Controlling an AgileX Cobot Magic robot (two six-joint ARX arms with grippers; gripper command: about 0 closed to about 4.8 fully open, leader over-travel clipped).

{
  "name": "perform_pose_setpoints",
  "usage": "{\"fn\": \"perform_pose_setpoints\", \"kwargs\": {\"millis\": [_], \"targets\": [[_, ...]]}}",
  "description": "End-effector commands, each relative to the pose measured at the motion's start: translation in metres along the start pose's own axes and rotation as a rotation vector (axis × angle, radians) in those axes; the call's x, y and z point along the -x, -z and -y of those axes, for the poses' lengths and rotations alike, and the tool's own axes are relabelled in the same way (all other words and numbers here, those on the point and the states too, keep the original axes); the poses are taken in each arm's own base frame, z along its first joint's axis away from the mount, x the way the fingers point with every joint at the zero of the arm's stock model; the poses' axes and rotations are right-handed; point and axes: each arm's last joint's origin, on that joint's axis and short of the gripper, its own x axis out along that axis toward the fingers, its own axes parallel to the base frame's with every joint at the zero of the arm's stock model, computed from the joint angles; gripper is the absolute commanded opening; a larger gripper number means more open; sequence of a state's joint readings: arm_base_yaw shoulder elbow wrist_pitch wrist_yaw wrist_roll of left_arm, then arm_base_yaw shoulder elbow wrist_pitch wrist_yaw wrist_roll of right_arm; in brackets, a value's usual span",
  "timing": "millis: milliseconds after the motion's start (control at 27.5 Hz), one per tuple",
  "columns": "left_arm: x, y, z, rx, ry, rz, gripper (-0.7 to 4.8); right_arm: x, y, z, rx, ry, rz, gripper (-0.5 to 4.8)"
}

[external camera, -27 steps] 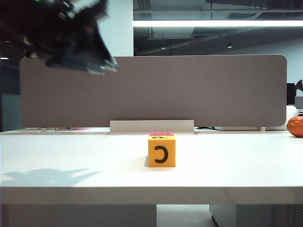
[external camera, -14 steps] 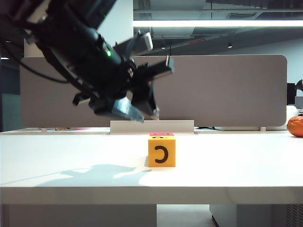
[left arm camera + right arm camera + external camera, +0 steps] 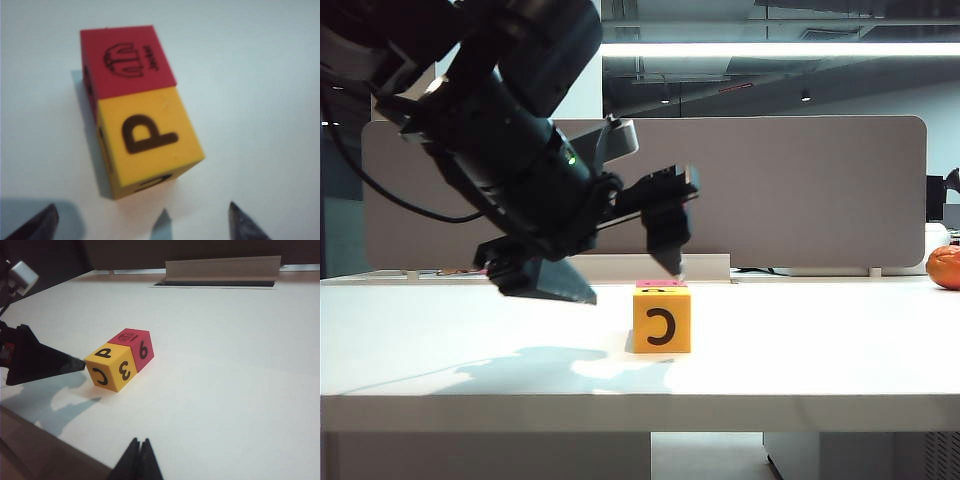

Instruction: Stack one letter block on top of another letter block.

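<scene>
The yellow-orange letter block (image 3: pixel 661 320) rests on the white table (image 3: pixel 820 350), its "C" face toward the exterior camera. Right behind it and touching it sits the pink-red letter block (image 3: pixel 661 284), only a sliver showing. My left gripper (image 3: pixel 632 286) hangs open just above and left of the pair, holding nothing. In the left wrist view the yellow block (image 3: pixel 150 142) with "P" on top and the red block (image 3: pixel 127 60) lie ahead of the open left gripper (image 3: pixel 142 225). The right wrist view shows both blocks (image 3: pixel 112 367) (image 3: pixel 135 342), with my right gripper (image 3: pixel 139 455) shut and well away from them.
A grey partition panel (image 3: pixel 770 190) closes the table's back, with a white cable tray (image 3: pixel 640 268) at its foot. An orange round object (image 3: pixel 945 267) lies at the far right. The table's front edge (image 3: pixel 640 412) runs close to the blocks.
The left arm has swung down from the upper left to just above the blocks. Its jaws have spread wide open. The blocks and the right gripper have not moved.
</scene>
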State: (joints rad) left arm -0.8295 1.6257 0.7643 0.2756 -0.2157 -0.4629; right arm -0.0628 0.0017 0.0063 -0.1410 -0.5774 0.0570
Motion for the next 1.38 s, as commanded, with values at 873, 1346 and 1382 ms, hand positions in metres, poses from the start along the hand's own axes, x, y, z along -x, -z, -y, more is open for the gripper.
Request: {"fn": "perform_pose_setpoints", "kwargs": {"millis": [873, 1346, 1382], "targets": [[-0.032, -0.013, 0.028, -0.004, -0.100, -0.006, 4.79, -0.001, 0.000, -0.002, 0.007, -0.027, 0.006, -0.06], [-0.044, -0.006, 0.030, 0.061, -0.096, 0.007, 4.79, -0.001, 0.000, -0.002, 0.007, -0.027, 0.006, -0.06], [-0.045, -0.005, 0.030, 0.061, -0.110, 0.016, 4.79, -0.001, 0.000, -0.002, 0.007, -0.027, 0.006, -0.06]]}}
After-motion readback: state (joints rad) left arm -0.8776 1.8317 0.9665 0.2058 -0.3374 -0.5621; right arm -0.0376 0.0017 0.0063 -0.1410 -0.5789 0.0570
